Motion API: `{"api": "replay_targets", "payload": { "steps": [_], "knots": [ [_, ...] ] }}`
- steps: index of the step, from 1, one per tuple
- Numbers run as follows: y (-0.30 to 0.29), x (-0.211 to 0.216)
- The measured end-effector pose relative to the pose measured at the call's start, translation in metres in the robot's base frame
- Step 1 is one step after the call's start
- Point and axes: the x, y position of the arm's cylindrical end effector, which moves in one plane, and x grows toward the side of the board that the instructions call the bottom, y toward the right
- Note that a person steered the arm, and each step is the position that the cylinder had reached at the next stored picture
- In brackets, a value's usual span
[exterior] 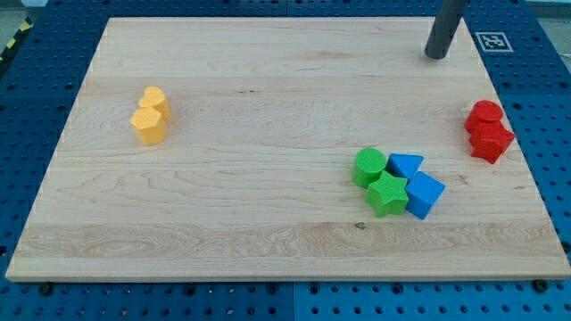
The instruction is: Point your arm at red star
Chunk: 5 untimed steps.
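The red star lies near the board's right edge, touching a red round block just above it. My tip stands at the view's top right, on the board near its top edge. It is well above and a little left of the red blocks, apart from them.
A green round block, a green star, a blue triangle and a blue cube cluster at lower right of centre. Two yellow blocks sit together at the left. The wooden board lies on a blue pegboard.
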Motion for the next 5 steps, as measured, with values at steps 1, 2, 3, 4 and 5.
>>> {"api": "replay_targets", "payload": {
  "steps": [1, 2, 3, 4, 5],
  "knots": [
    [0.114, 0.009],
    [0.114, 0.009],
    [0.113, 0.054],
    [0.114, 0.136],
    [0.113, 0.176]
  ]
}}
